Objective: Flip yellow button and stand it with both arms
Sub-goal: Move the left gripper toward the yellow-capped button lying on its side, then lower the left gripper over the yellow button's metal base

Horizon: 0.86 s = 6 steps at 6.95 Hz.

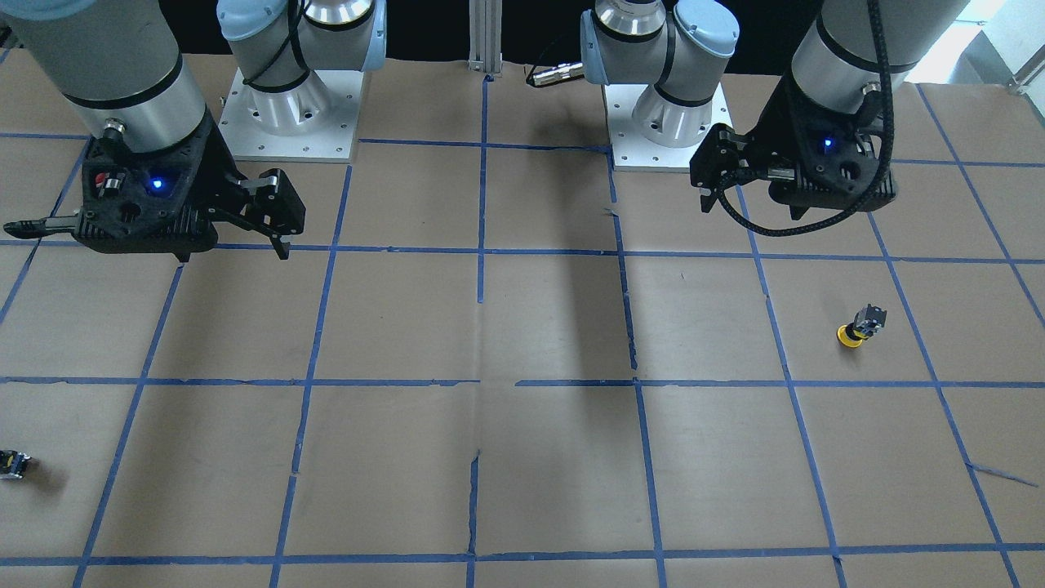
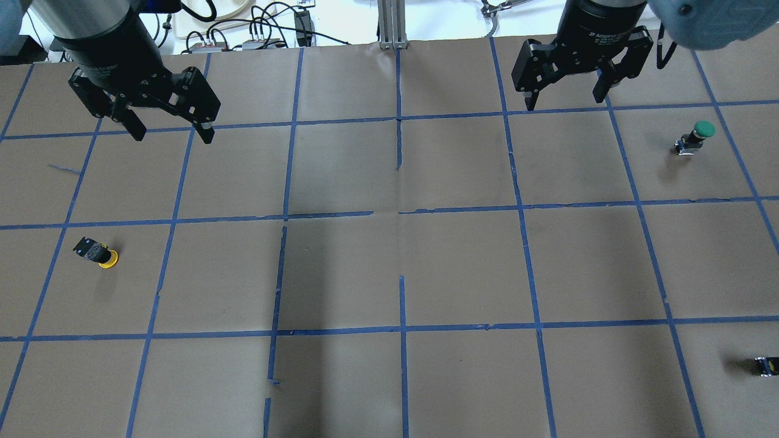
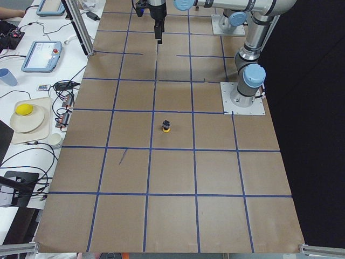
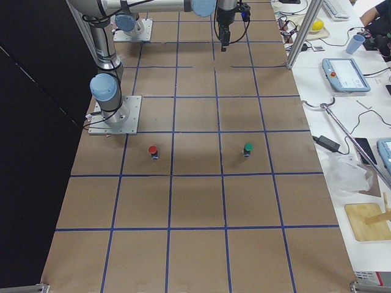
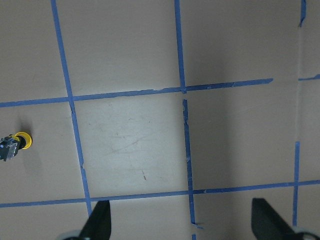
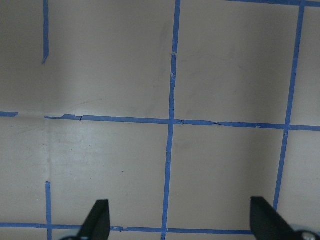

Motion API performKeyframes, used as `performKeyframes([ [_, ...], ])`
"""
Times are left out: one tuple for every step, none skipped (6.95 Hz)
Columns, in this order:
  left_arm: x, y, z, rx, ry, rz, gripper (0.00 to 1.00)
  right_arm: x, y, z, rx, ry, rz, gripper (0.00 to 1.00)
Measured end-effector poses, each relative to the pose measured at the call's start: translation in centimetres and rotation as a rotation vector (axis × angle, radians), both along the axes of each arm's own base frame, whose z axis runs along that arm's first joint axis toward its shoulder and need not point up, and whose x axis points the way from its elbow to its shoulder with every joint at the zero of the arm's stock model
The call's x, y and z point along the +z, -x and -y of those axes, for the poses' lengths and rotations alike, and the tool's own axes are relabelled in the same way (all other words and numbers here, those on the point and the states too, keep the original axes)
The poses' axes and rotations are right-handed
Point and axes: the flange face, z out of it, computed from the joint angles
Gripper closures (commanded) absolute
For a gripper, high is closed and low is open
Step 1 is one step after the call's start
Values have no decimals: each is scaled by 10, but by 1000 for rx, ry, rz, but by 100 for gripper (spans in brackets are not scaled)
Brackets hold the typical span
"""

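Observation:
The yellow button (image 1: 857, 327) has a round yellow cap and a dark boxy body. It rests with its cap on the paper and its body up. It also shows in the overhead view (image 2: 97, 252), the exterior left view (image 3: 166, 126) and at the left edge of the left wrist view (image 5: 15, 145). My left gripper (image 2: 173, 137) (image 1: 751, 211) (image 5: 182, 225) is open and empty. It hangs high above the table, well apart from the button. My right gripper (image 2: 565, 102) (image 1: 234, 255) (image 6: 182, 225) is open and empty on the other side.
A green-capped button (image 2: 697, 137) (image 4: 247, 149) stands on the right arm's side. A red-capped button (image 4: 153, 151) stands nearer the right base. Its small dark body shows at the overhead view's right-hand edge. Brown paper with a blue tape grid covers the table.

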Motion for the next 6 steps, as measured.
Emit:
performKeyframes([
  [-10, -11, 6, 6, -20, 15, 0, 0, 0, 0, 0, 0, -2, 1],
  [-20, -35, 12, 10, -43, 35, 1, 0, 0, 0, 0, 1, -5, 1],
  [-28, -66, 16, 8, -66, 37, 1, 0, 1, 0, 0, 1, -5, 1],
  [-44, -101, 18, 18, -91, 26, 1, 0, 1, 0, 0, 1, -6, 1],
  [-65, -130, 20, 26, -89, 20, 1, 0, 1, 0, 0, 1, -6, 1],
  [-89, -154, 21, -17, -58, 20, 1, 0, 1, 0, 0, 1, -7, 1],
])
